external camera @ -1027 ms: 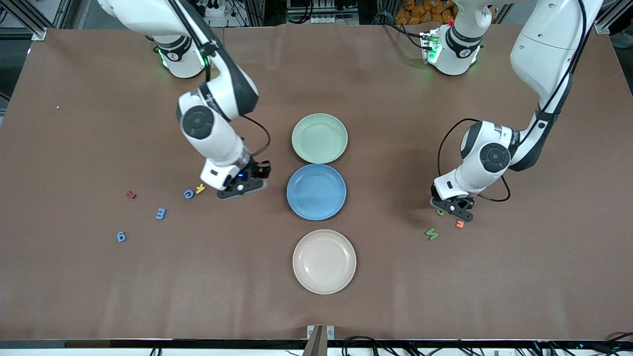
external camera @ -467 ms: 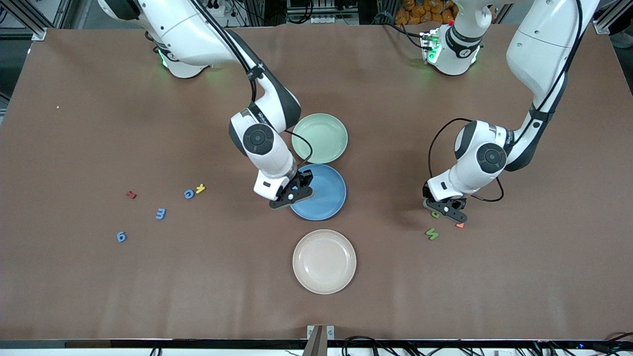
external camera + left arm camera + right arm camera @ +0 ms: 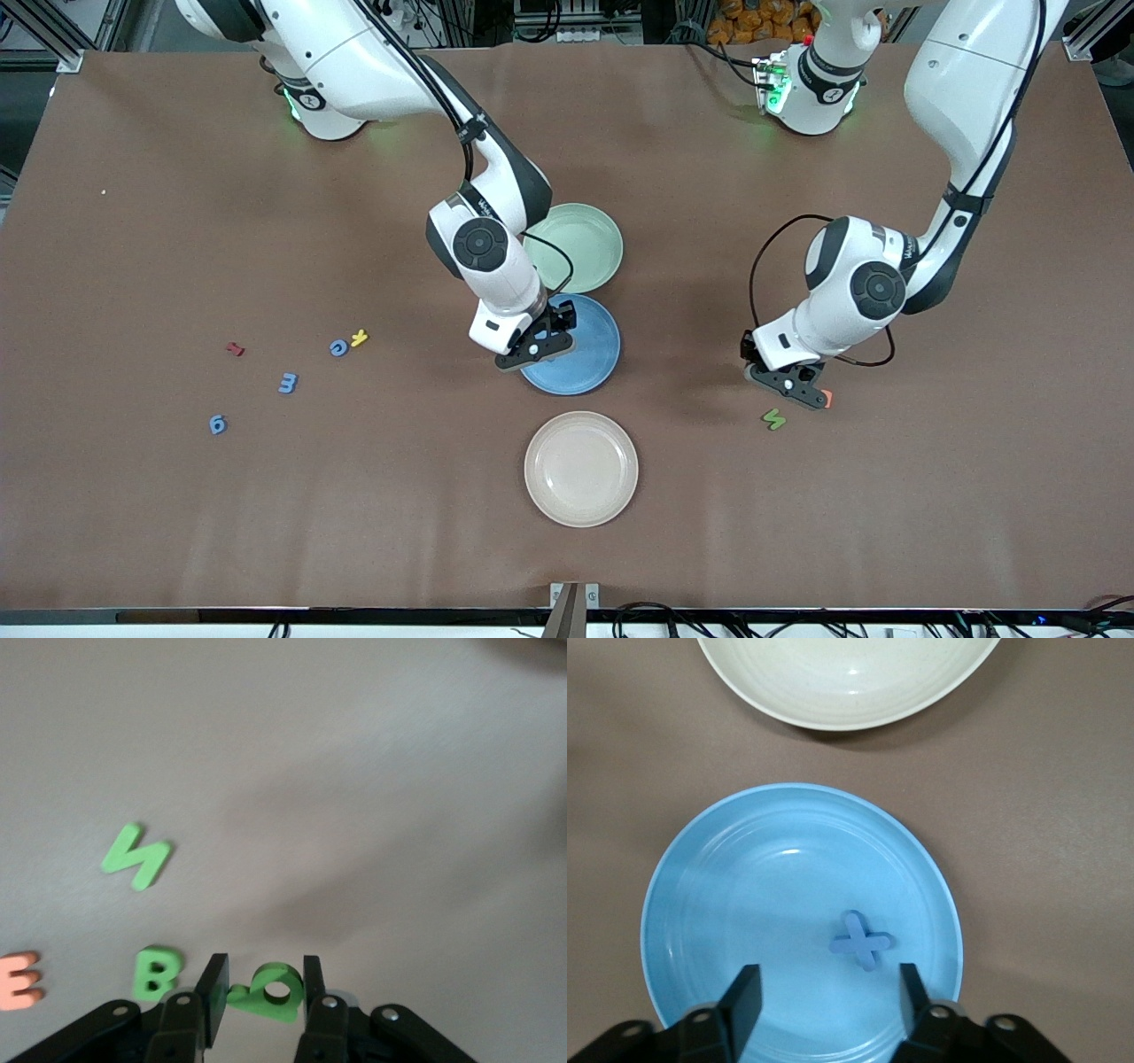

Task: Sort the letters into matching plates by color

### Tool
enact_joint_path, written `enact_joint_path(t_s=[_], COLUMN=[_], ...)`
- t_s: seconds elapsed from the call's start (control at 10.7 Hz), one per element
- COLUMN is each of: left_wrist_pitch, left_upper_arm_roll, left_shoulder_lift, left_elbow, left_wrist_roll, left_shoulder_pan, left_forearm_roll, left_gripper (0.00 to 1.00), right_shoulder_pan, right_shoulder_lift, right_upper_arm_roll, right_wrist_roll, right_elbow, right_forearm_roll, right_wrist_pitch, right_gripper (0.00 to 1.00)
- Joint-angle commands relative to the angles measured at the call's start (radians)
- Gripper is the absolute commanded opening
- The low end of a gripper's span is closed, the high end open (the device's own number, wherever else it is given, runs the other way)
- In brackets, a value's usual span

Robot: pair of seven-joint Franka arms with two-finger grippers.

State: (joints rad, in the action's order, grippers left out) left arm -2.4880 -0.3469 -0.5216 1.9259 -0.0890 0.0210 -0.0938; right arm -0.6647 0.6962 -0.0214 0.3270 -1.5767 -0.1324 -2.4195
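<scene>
Right gripper (image 3: 824, 992): spread over blue plate (image 3: 726, 868), blue X (image 3: 862, 942) lying inside, frame centre. Left gripper (image 3: 263, 992): pinching green letter (image 3: 270, 989), lower frame.

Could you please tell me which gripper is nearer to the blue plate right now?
The right. The right gripper hangs open over the blue plate, above a blue X piece lying in it. The left gripper, shut on a green letter, is toward the left arm's end.

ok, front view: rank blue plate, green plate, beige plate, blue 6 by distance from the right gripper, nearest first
1. blue plate: directly under the right gripper.
2. green plate: beside the blue one, toward the bases.
3. beige plate: nearer the camera; close to call against green.
4. blue 6: toward the right arm's end.
</scene>
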Motion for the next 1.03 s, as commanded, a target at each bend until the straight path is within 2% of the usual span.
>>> enact_joint_path(t_s=[0.0, 0.28, 0.37, 0.47, 0.65, 0.93], left_wrist_pitch=[0.066, 0.081, 0.107, 0.145, 0.225, 0.271], left_upper_arm_roll=[-0.027, -0.027, -0.035, -0.049, -0.110, -0.193], left_shoulder_lift=[-0.014, -0.014, -0.005, 0.003, 0.003, -0.007], left_elbow=[-0.097, -0.090, -0.073, -0.065, -0.065, -0.068], left_wrist_roll=[0.122, 0.306, 0.368, 0.443, 0.617, 0.901], left_shoulder_pan=[-0.058, -0.128, -0.144, -0.159, -0.164, -0.191], left_forearm_roll=[0.022, 0.022, 0.022, 0.022, 0.022, 0.022], left_gripper=[0.19, 0.19, 0.20, 0.20, 0.20, 0.20], right_shoulder_pan=[0.019, 0.146, 0.195, 0.245, 0.360, 0.511], right_shoulder_lift=[-0.012, -0.104, -0.119, -0.124, -0.133, -0.149], right_upper_arm_roll=[0.006, 0.012, 0.017, 0.021, 0.021, 0.021], right_wrist_roll=[-0.020, -0.104, -0.117, -0.153, -0.230, -0.345], right_elbow=[0.006, -0.060, -0.060, -0.060, -0.062, -0.084], right_forearm_roll=[0.019, 0.022, 0.039, 0.092, 0.106, 0.111], right_wrist_pitch=[0.019, 0.139, 0.195, 0.223, 0.226, 0.214], right_gripper=[1.00, 1.00, 1.00, 1.00, 1.00, 1.00])
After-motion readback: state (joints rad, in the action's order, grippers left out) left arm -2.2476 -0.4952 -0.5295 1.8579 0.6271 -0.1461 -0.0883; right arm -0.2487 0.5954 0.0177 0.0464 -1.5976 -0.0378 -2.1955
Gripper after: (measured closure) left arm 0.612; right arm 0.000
